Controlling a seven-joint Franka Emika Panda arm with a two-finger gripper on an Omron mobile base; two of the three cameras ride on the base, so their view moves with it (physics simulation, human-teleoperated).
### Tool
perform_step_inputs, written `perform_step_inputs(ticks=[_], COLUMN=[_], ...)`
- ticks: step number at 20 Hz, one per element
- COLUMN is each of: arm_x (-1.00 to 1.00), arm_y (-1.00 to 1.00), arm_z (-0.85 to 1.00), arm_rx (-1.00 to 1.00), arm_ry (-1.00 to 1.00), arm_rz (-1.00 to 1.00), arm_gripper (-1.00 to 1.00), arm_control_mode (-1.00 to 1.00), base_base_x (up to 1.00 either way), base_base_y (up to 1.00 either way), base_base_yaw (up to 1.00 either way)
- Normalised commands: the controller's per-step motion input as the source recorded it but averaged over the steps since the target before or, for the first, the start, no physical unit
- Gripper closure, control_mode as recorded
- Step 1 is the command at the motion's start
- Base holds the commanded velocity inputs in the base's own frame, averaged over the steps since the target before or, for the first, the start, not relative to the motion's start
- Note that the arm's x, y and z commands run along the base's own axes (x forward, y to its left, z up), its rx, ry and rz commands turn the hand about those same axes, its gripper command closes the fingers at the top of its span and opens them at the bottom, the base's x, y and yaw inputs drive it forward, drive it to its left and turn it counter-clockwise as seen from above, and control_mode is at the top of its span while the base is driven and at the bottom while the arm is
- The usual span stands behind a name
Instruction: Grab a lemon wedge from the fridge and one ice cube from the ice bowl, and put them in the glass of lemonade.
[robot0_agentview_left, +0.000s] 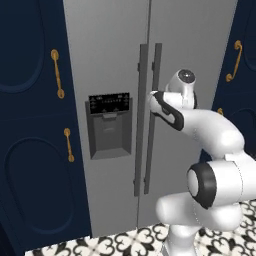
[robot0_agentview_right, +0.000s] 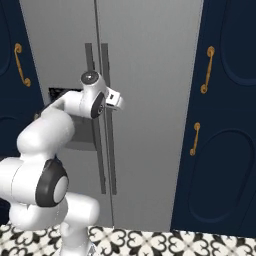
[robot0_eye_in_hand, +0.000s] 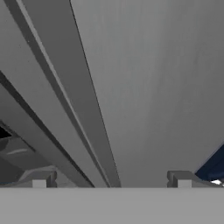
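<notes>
Dark navy cabinets (robot0_agentview_left: 30, 150) with arched panels and gold handles (robot0_agentview_left: 58, 74) fill both sides of the frame, and black-and-white patterned floor tile (robot0_agentview_left: 115, 245) runs along the bottom.

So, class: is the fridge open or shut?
Shut. Both doors of the fridge lie flush, their two bar handles side by side at a closed seam.

The patterned black-and-white tile floor (robot0_agentview_left: 115, 242) carries the grey fridge (robot0_agentview_left: 115, 55) (both doors closed) between navy cabinets (robot0_agentview_left: 30, 150).

Grey fridge (robot0_agentview_left: 110, 60), navy cabinets (robot0_agentview_left: 30, 150), perhaps floral-patterned floor (robot0_agentview_left: 115, 244).
</notes>
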Motion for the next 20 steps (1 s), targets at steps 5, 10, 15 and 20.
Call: perform_step_inputs(ticks=[5,10,15,20], arm_x=[0.43,0.32,0.22,0.33], arm_y=[-0.01,0.0,0.02,0.02], arm_z=[-0.16,-0.14,-0.08,-0.07], arm_rx=[-0.01,0.0,0.0,-0.02], arm_ry=[0.0,0.0,-0.01,-0.01], arm_rz=[0.03,0.06,0.04,0.01], arm_gripper=[-1.0,-1.0,-1.0,-1.0], arm_control_mode=[-1.0,-1.0,-1.0,-1.0], base_base_x=[0.0,0.0,0.0,0.0], base_base_y=[0.0,0.0,0.0,0.0], base_base_yaw=[0.0,0.0,0.0,0.0])
